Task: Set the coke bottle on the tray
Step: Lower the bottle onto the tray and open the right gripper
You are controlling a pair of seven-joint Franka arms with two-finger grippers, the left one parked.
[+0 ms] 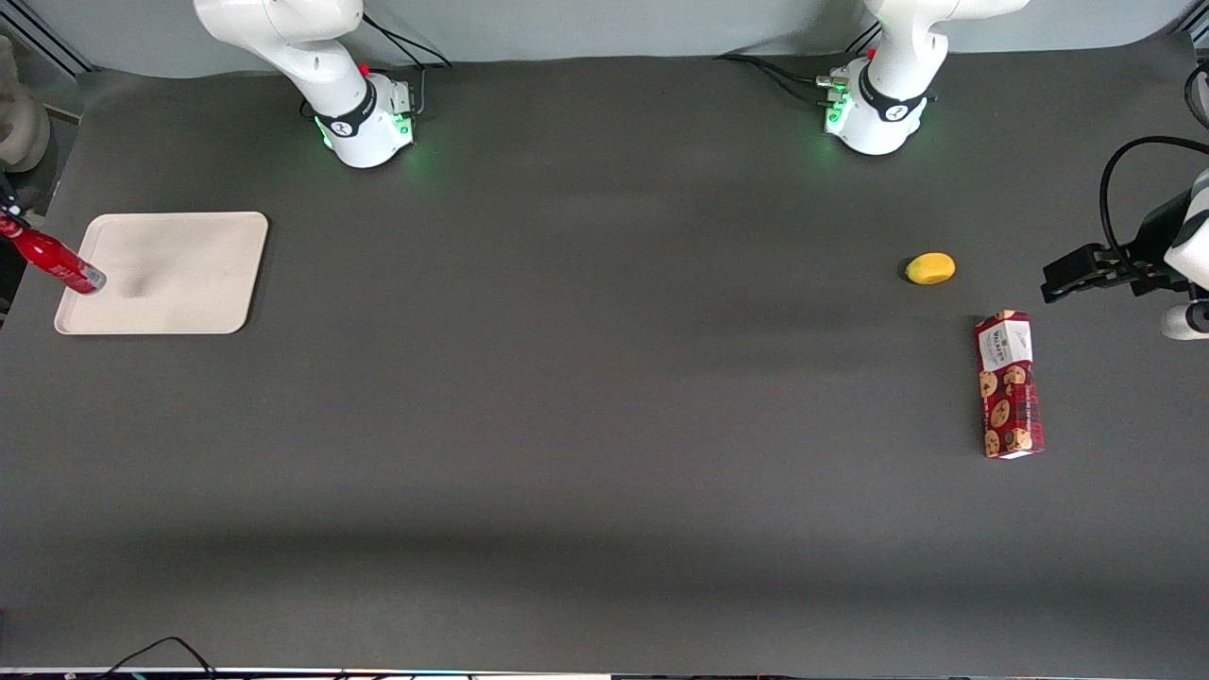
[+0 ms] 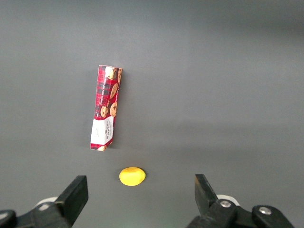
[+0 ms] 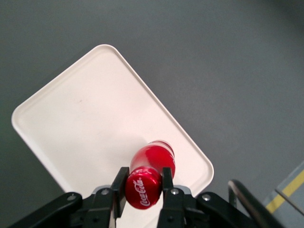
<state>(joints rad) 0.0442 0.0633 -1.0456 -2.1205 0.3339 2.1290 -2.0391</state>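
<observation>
The small red coke bottle [image 1: 52, 261] hangs tilted in the air over the edge of the cream-beige tray [image 1: 189, 274], at the working arm's end of the table. Its silvery-grey base points down toward the tray. In the right wrist view my gripper [image 3: 143, 186] is shut on the coke bottle [image 3: 151, 166] at its red cap, with one finger on each side. The bottle is above the tray [image 3: 85, 123], near one rounded corner. In the front view only the very tip of the gripper [image 1: 8, 219] shows at the picture's edge.
A yellow lemon-like fruit [image 1: 930, 268] and a red cookie box [image 1: 1009, 384] lie toward the parked arm's end of the table. Both also show in the left wrist view, the fruit [image 2: 131, 176] and the box [image 2: 106, 107]. Dark grey table surface [image 1: 604, 378] lies between them and the tray.
</observation>
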